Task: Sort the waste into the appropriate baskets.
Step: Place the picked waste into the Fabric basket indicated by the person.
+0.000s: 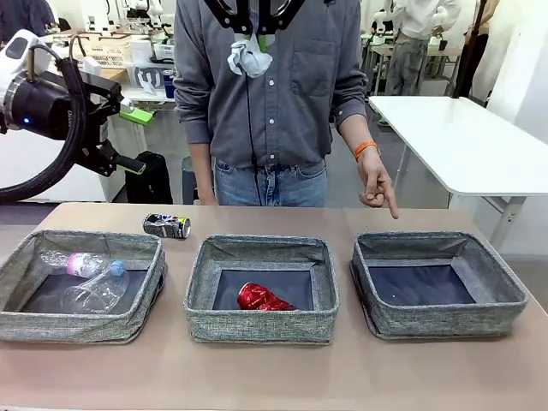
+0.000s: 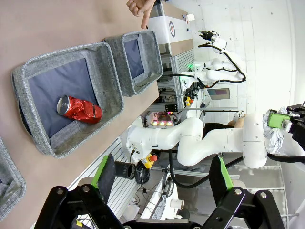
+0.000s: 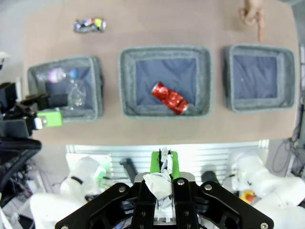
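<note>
Paper wad aloft, three grey bins below

The left basket (image 1: 77, 328) holds two plastic bottles, and the middle basket (image 1: 261, 330) a crushed red can (image 1: 261, 298). A dark printed can (image 1: 166, 225) lies behind. A person's hand (image 1: 374, 184) points at the right basket (image 1: 445, 321). The right gripper (image 3: 164, 162) clenches the crumpled white paper wad (image 3: 158, 183); the left gripper (image 2: 163, 174) is spread, holding nothing.

Right gripper (image 1: 253, 36) cut off by front view's top edge; paper wad (image 3: 157, 183) half buried between its pads (image 3: 154, 164). Dark can (image 1: 166, 225) print too small to read.
</note>
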Controlling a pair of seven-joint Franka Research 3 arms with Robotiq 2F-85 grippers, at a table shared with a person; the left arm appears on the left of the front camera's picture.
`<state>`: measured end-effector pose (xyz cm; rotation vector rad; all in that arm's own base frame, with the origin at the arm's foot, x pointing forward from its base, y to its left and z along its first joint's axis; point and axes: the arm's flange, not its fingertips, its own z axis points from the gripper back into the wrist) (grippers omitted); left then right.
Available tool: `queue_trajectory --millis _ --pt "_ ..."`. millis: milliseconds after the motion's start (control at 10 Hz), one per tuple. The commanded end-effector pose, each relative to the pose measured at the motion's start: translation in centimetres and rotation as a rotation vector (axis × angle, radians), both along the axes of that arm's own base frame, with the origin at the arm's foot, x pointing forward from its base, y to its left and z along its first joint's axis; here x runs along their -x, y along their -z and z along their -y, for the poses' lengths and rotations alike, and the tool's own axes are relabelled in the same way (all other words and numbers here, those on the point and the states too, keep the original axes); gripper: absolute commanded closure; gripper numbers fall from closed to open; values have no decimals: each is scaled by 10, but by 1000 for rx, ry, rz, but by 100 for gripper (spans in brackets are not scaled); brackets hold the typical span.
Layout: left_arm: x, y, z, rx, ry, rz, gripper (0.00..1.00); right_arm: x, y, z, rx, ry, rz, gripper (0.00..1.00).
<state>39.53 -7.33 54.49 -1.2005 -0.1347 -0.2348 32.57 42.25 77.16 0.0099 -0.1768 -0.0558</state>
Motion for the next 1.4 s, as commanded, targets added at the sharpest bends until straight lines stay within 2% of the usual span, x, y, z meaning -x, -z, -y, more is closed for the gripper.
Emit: queue_trajectory --millis 0,100,200,400,600,800,900,1100,1300 --pt "2 -3 0 -9 0 -12 0 0 0 0 0 0 0 92" --pt "2 -3 0 -9 0 -12 0 3 10 16 56 -174 22 92" --pt "2 -3 0 -9 0 -12 0 1 25 37 90 -218 34 92" --pt "2 -3 0 -9 0 -12 0 4 71 107 25 -258 45 92" --pt "2 -3 0 -9 0 -12 0 2 125 172 -41 -165 10 92" --pt "2 -3 0 -9 0 -12 0 -9 186 228 -27 -94 78 92" --pt "2 -3 0 -9 0 -12 0 -16 215 248 -16 -40 70 92" --pt "2 -3 0 -9 0 -12 0 -28 270 277 -26 65 -2 92" --pt "2 -3 0 -9 0 -12 0 -39 308 295 -24 240 -25 92"
